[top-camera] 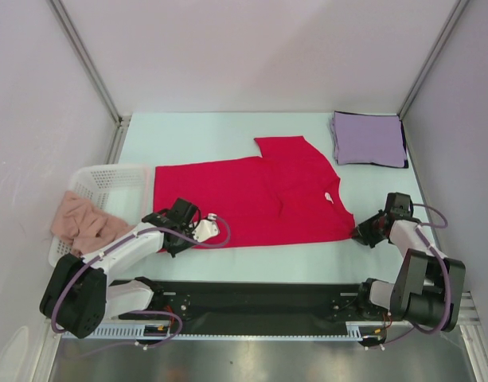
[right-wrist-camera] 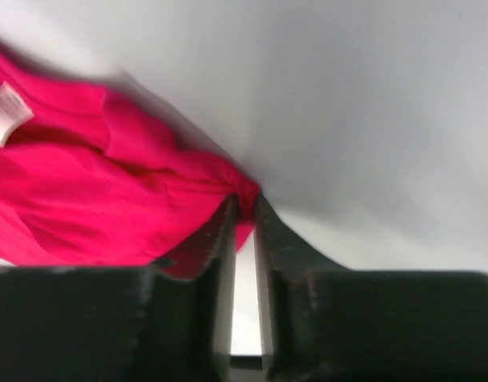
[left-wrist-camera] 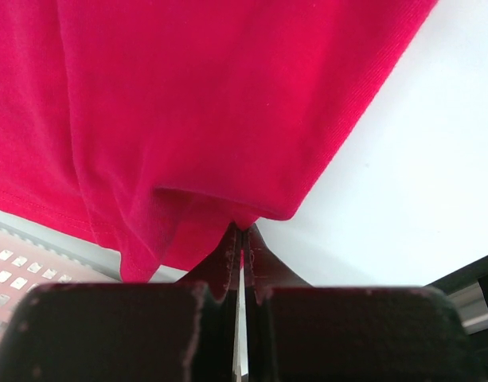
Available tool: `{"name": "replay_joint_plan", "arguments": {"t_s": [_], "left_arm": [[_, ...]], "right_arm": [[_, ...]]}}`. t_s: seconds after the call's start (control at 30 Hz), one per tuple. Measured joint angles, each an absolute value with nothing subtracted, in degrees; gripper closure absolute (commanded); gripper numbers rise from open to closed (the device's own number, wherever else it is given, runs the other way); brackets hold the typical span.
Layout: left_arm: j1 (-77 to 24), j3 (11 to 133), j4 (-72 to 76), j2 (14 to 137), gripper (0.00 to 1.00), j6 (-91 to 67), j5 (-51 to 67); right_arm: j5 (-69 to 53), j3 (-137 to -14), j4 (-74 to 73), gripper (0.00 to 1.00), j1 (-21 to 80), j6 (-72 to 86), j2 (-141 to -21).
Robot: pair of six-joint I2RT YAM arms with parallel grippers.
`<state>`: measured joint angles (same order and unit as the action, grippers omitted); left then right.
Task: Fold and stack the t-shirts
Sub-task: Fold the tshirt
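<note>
At the near left, the left gripper point(left-wrist-camera: 241, 235) has its fingers pressed together on a puckered fold at the hem of the red t-shirt point(top-camera: 259, 199), right at the shirt's near left corner. From that wrist the cloth hangs in soft vertical creases, bright crimson with a fine knit, and its edge slants away over the pale table point(top-camera: 196, 135).

At the near right, the right gripper point(right-wrist-camera: 244, 205) has its fingers a narrow slit apart, with the shirt's near right corner bunched at their tips. That view is blurred, so I cannot tell whether the corner is pinched or only touched. A small white neck label point(right-wrist-camera: 3, 111) shows on the cloth further in.

From above, the red t-shirt lies spread across the middle of the table, mostly flat. Its collar points right and one sleeve juts toward the far side.

To the left stands a white mesh basket point(top-camera: 108, 171), with a dusty pink cloth point(top-camera: 80, 223) draped over its near rim.

In the far right corner, well apart from the red one, the lavender t-shirt point(top-camera: 369, 139) lies folded into a neat square.
</note>
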<state>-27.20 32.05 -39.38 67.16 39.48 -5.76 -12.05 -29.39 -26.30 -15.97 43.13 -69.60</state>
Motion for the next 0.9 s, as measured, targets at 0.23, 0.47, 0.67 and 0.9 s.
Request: {"name": "replay_joint_plan", "arguments": {"t_s": [0.23,0.47,0.67,0.9], "left_arm": [[-27.2,32.1,-39.4,67.2,1.0,39.5,-5.6],[-27.2,32.5,-40.6,67.6,1.0,39.7,-2.1],[-27.8,34.4,-44.8,67.1,1.0,41.7,4.5],[-31.1,34.7,-52.1,67.0,1.0,44.5,9.5]], "right_arm": [[-12.5,-29.6,-25.2,1.0,-17.3,44.2,-70.9],[-12.2,-27.9,-36.8,1.0,-29.4,44.6,-59.4],[-12.5,-28.7,-44.5,1.0,-35.0,43.4,-58.7],[-8.3,-32.7,-52.0,1.0,-37.3,41.8,-58.7]]}}
